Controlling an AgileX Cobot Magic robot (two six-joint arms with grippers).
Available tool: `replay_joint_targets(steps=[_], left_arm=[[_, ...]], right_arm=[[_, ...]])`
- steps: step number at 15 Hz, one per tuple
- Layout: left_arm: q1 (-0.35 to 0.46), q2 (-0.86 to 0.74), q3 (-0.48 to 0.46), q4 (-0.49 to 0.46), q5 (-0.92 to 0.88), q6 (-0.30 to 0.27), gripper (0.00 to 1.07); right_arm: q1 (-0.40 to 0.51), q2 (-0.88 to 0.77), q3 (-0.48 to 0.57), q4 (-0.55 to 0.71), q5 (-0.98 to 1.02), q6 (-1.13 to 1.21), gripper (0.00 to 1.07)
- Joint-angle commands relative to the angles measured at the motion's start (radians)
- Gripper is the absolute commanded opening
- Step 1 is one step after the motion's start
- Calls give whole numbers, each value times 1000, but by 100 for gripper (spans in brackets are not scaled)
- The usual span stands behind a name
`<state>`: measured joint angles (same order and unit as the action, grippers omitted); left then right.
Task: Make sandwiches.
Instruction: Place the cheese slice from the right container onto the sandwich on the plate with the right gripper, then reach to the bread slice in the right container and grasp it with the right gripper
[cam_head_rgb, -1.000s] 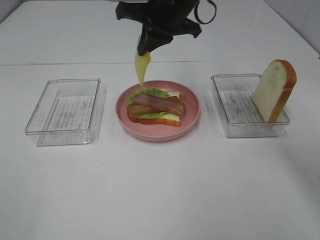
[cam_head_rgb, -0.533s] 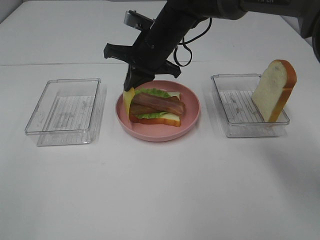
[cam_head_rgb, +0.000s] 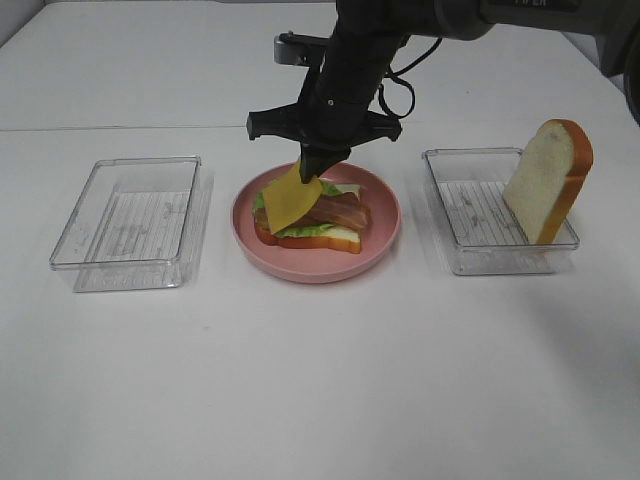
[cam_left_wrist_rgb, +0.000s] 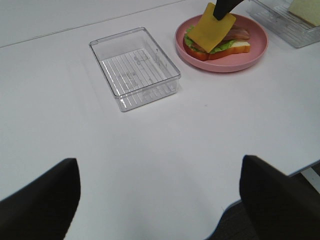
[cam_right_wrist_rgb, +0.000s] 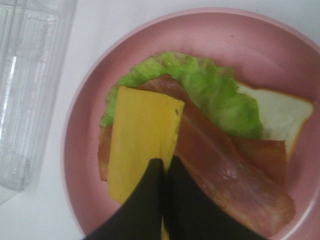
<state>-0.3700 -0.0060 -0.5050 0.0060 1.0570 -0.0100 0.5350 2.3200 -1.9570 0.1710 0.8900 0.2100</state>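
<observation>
An open sandwich sits on the round pink plate (cam_head_rgb: 380, 240): a white bread slice (cam_head_rgb: 340, 237), green lettuce (cam_head_rgb: 300, 230) and reddish-brown bacon strips (cam_head_rgb: 340, 210). My right gripper (cam_head_rgb: 310, 172) hangs over the plate's back left, shut on one edge of a yellow cheese slice (cam_head_rgb: 290, 198) that slants down onto the bacon and lettuce. The right wrist view shows the fingertips (cam_right_wrist_rgb: 150, 175) pinching the cheese (cam_right_wrist_rgb: 137, 135) above bacon (cam_right_wrist_rgb: 225, 165), lettuce (cam_right_wrist_rgb: 210, 95) and bread (cam_right_wrist_rgb: 277, 112). A second bread slice (cam_head_rgb: 548, 180) stands upright in the right tray. My left gripper (cam_left_wrist_rgb: 160, 200) is open, far from the plate (cam_left_wrist_rgb: 255, 50).
An empty clear tray (cam_head_rgb: 130, 220) lies left of the plate. Another clear tray (cam_head_rgb: 480, 220) lies to its right and holds the standing bread. The white table (cam_head_rgb: 320, 380) stretches out in front. The right arm (cam_head_rgb: 360, 60) reaches in from the back.
My right gripper has moved right from the plate's left rim to over the sandwich. The cheese, hanging straight down before, now lies slanted on the bacon.
</observation>
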Motion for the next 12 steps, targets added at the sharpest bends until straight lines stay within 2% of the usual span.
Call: replay_joint_targets(steps=[1, 2, 3, 4, 5, 6, 7, 12], left_arm=[[1, -20, 6, -6, -11, 4, 82], [1, -20, 6, -6, -11, 4, 82], [1, -20, 6, -6, -11, 4, 82], [1, -20, 6, -6, -11, 4, 82], [1, -20, 6, -6, -11, 4, 82], [1, -20, 6, -6, -11, 4, 82], [1, -20, 6, -6, -11, 4, 82], [1, -20, 6, -6, -11, 4, 82]], right_arm=[[-2, 1, -5, -54, 17, 21, 0], [-2, 1, -5, -54, 17, 21, 3], [-2, 1, -5, -56, 17, 21, 30], [-2, 1, -5, -56, 17, 21, 30], [-2, 1, -5, -65, 17, 37, 60], [-2, -1, -5, -76, 24, 37, 74], [-2, -4, -5, -95, 35, 37, 79], [-13, -67, -6, -218, 114, 40, 79]])
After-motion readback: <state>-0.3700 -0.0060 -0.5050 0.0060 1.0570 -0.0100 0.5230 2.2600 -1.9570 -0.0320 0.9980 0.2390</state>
